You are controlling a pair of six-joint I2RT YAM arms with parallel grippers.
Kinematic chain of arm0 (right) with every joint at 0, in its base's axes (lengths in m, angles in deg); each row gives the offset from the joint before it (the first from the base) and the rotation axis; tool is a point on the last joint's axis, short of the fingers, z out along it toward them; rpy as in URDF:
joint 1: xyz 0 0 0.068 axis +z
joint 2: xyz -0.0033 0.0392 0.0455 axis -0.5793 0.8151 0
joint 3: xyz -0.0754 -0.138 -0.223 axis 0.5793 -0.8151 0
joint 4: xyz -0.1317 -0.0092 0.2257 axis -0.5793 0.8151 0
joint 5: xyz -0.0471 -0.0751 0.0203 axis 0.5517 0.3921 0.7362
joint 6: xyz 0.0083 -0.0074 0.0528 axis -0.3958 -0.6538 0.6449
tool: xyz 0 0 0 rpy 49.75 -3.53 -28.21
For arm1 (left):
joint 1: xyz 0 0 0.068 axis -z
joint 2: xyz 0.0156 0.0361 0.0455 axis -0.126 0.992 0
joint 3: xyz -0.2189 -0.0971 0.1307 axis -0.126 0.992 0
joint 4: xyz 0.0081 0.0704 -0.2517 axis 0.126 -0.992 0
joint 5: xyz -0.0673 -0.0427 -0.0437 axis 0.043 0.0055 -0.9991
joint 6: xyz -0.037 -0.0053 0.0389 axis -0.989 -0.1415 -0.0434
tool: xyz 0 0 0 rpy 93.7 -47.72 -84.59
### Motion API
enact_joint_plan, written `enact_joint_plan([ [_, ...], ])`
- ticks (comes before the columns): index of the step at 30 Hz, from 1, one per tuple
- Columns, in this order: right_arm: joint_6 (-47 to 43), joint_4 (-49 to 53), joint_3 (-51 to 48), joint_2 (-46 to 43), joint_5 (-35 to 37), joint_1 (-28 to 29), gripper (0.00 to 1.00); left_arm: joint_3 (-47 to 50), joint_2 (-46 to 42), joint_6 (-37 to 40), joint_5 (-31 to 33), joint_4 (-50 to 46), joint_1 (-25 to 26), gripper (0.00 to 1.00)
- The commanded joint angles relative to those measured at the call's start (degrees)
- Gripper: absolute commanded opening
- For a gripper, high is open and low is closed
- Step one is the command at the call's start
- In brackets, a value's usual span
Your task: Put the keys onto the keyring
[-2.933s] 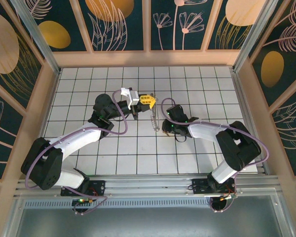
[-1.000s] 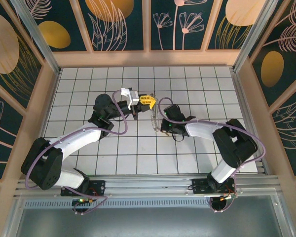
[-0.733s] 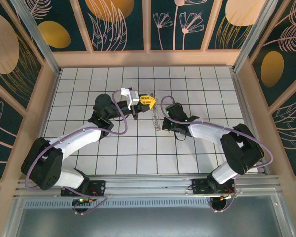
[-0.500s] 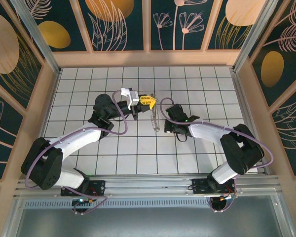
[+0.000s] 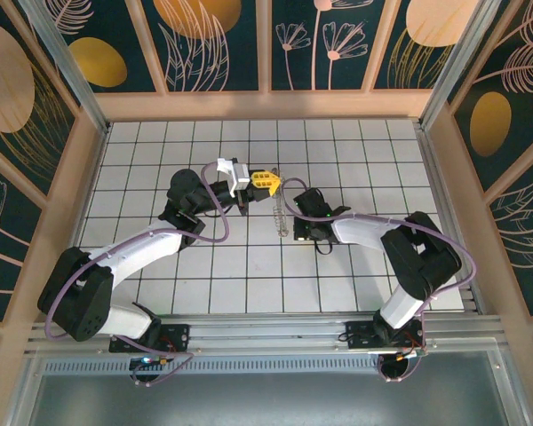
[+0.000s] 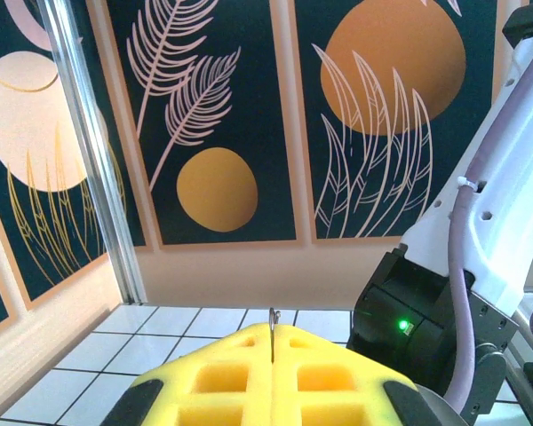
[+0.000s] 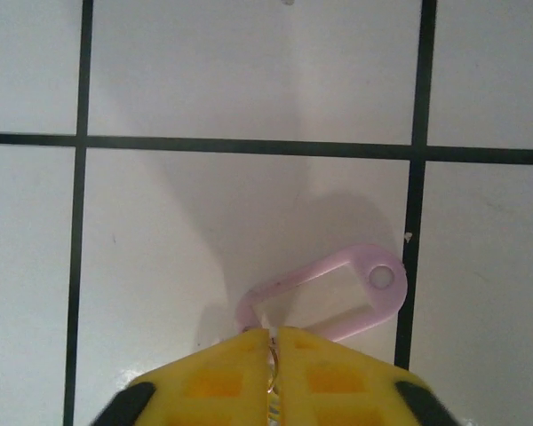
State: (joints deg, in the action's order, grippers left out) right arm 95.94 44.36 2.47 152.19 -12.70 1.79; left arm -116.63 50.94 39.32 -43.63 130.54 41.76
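Several white tiles surround the key at right end effector.

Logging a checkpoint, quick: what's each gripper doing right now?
Left gripper: closed, pinching the thin keyring.
Right gripper: closed on the metal end of the pink key.

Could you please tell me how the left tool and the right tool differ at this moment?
The left tool points level, toward the patterned wall; the right tool points down at the tiles. The left tool pinches the thin keyring; the right tool appears to pinch the metal end of the pink key. Both have yellow pads closed to a slit.
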Motion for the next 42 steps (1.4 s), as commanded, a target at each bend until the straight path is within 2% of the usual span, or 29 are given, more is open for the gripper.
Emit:
enact_joint_plan([
  [1,1.0,0.8,0.6,-1.6,1.3,0.3,0.22,0.1,-1.6,-0.8,-0.8,3.6,0.3,0.00],
  [6,4.4,2.1,-0.4,-6.2,0.3,0.4,0.30,0.4,-1.9,-1.0,-0.7,4.2,0.3,0.00],
  [12,8.2,2.0,-2.4,-6.5,-0.2,0.5,0.32,0.6,-1.7,-1.1,-0.8,4.9,0.3,0.00],
  [23,9.7,-0.4,-1.9,-1.3,-0.5,1.3,0.32,0.6,-1.7,-1.2,-1.0,5.4,0.3,0.00],
  [42,9.2,0.3,1.1,1.3,0.9,2.9,0.31,0.4,-1.2,-2.1,-1.5,6.8,0.3,0.00],
])
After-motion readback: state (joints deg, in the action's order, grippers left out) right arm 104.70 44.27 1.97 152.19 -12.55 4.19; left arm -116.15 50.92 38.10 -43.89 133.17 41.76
